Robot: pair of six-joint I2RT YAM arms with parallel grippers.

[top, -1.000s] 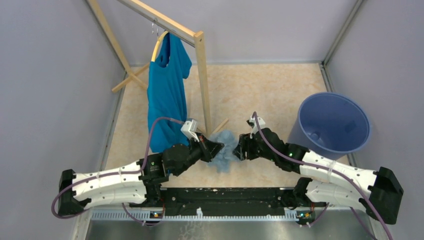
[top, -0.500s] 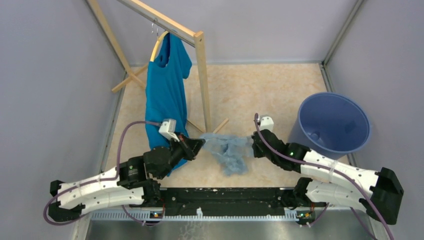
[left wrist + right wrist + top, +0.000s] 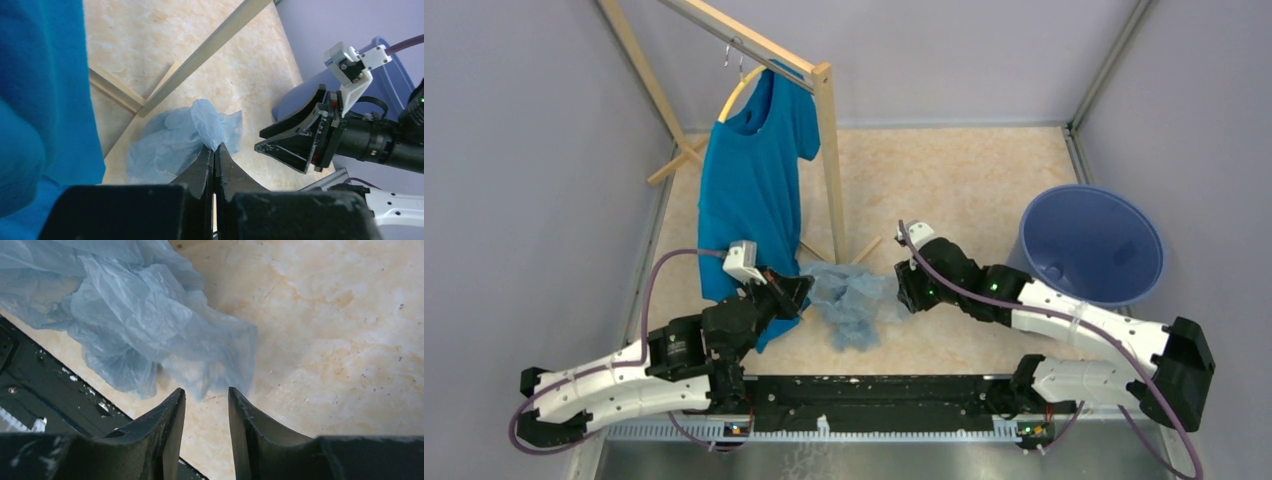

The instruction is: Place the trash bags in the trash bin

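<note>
The pale-blue bag (image 3: 852, 305) hangs crumpled from the left tool above the surface (image 3: 964, 170), close to the near edge and about midway between the left and right edges. The left tool (image 3: 214, 149) is pressed together on a fold of the film and pinches the bag at its left end. The film bunches up just past the fingertips.

The right tool (image 3: 206, 392) is spread, with a bare gap between its fingers and nothing held. Its tips point at the bag's right end. In the right wrist view the nearest fold of film lies just beyond them, and I cannot tell whether it touches them. The two tools face each other across the bag.

The blue bin (image 3: 1114, 235) stands upright at the right edge of the surface, well apart from the bag, with its mouth open upward. A teal shirt (image 3: 749, 200) hangs from a hanger on a wooden rack (image 3: 829, 150) toward the far left corner. In the top view its lower hem meets the left arm just behind the left tool.
</note>
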